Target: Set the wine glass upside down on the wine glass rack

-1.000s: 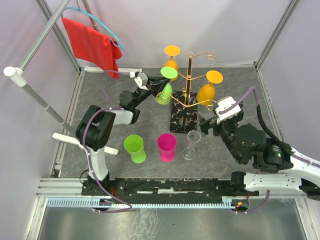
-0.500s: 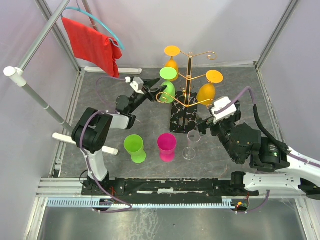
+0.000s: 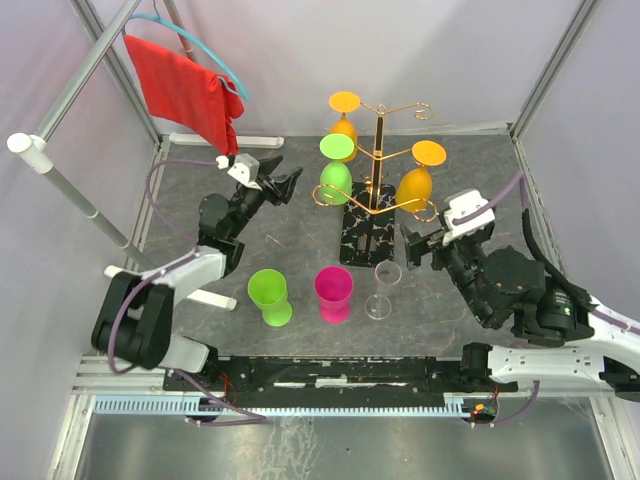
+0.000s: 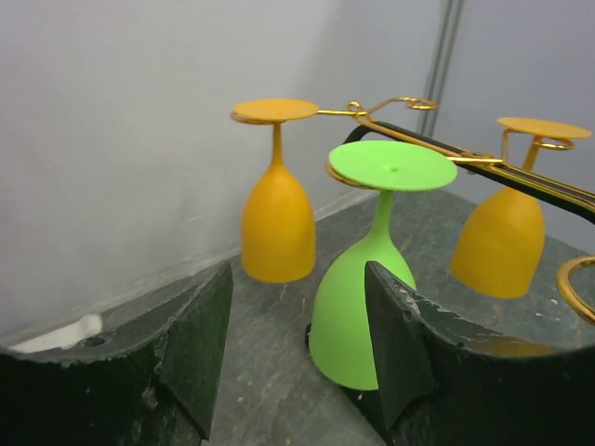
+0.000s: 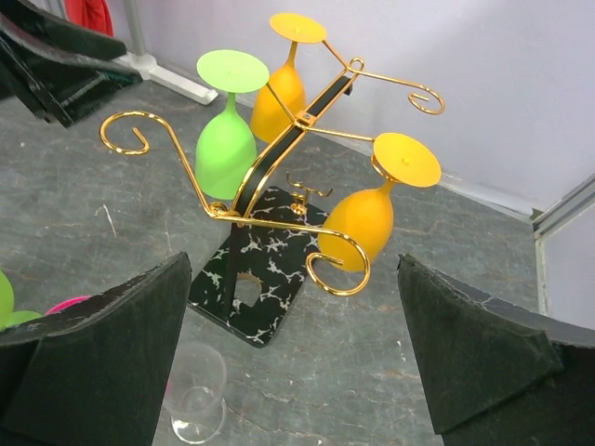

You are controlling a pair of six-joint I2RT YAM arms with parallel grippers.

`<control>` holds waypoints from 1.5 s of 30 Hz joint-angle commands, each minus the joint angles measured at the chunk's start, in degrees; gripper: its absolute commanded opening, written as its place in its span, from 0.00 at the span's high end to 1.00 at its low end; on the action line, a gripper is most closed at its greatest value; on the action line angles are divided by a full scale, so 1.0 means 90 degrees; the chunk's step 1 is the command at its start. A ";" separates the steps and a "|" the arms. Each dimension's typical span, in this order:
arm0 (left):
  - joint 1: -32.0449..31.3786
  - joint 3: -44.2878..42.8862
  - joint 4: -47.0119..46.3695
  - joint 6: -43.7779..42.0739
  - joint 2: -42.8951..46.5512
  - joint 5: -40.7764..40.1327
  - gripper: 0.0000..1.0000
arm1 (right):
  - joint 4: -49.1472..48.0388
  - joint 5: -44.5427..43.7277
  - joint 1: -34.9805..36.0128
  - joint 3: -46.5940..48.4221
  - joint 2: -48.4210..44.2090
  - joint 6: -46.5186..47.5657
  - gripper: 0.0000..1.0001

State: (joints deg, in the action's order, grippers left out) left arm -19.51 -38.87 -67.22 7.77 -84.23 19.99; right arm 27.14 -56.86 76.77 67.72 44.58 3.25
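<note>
Three stemmed glasses were hung bowl-down by their flat round feet on the gold wire tree-shaped rack, with its curled arms and black white-veined marble base: the matt lime-green wine glass and two orange glasses. The left fingers were held apart and empty just beside the green glass. The right fingers were spread wide near a clear wine glass, stood upright on the mottled grey bench.
</note>
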 commanded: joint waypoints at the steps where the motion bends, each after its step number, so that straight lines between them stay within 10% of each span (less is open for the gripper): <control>1: 0.0009 -0.0518 0.3032 -0.0762 0.1051 -0.1035 0.35 | 0.0569 -0.0068 0.0019 0.0546 0.0542 -0.0179 0.01; 21: 0.0011 -0.3989 0.9228 0.0470 0.2583 -0.2299 0.27 | 0.3160 0.1522 0.0020 0.0888 0.1616 -0.2838 0.13; 45: 0.0009 -0.3909 0.9735 0.0903 0.3089 -0.2301 0.25 | 0.2420 0.2279 -0.0455 -0.0326 0.1919 -0.3120 0.22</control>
State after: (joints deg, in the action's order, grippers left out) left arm -19.51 -74.24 21.15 14.13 -57.45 -0.01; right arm 52.49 -39.66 74.15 66.00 62.81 -24.27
